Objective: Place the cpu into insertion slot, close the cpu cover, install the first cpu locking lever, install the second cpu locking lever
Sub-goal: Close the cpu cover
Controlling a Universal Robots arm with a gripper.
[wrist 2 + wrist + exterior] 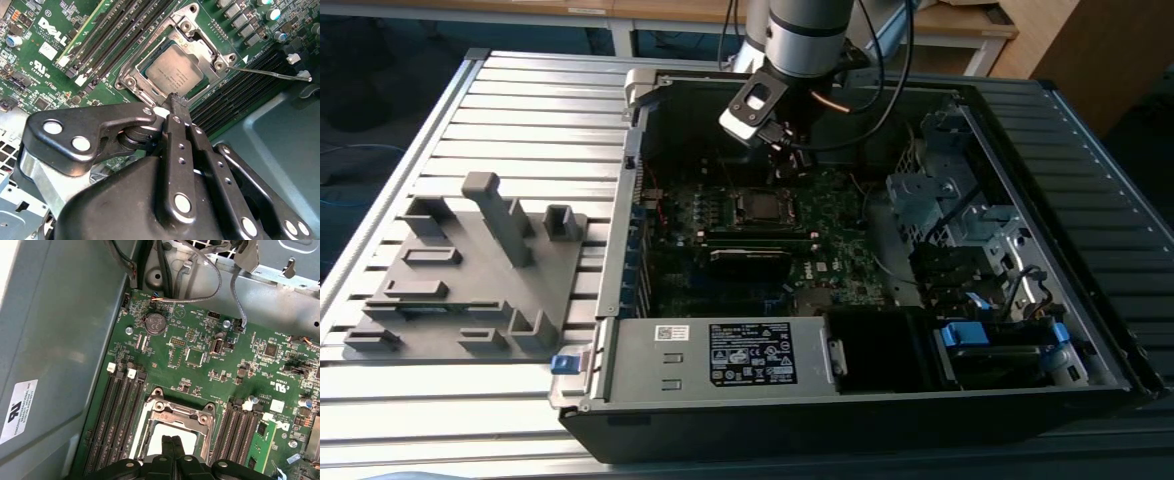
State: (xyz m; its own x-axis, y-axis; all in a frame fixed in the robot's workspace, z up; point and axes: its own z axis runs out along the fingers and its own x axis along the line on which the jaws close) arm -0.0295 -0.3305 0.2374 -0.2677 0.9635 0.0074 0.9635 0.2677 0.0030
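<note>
Open computer case [854, 430] on a slatted metal table [520, 100], with a grey plastic fixture [467, 270] lying beside it toward the exterior view's left. My arm [807, 35] reaches down into the case over the green motherboard [841, 230].

My gripper [785, 150] hangs just above the board. In the exterior view it sits a little behind the socket [758, 205], near the board's middle.

In the second wrist view my gripper [177, 100] has its two black fingers pressed together with nothing between them. Their tip comes down at the rim of the cover [200, 37], right beside one edge of the chip [174, 75]. Whether the tip touches the metal I cannot tell.

The silvery cover lies flat over the socket, and the dull grey chip sits seated inside its cut-out centre.

The first wrist view looks across the motherboard [200, 335]. There my gripper [172, 440] has its fingertips side by side directly over the chip [156, 439], with the cover [180, 412] framing it. Long black memory slots [117, 415] run along both sides.

A thin metal lever [270, 73] sticks out sideways from the socket's corner, clear of the cover, and ends over the neighbouring memory slots [130, 35].
</note>
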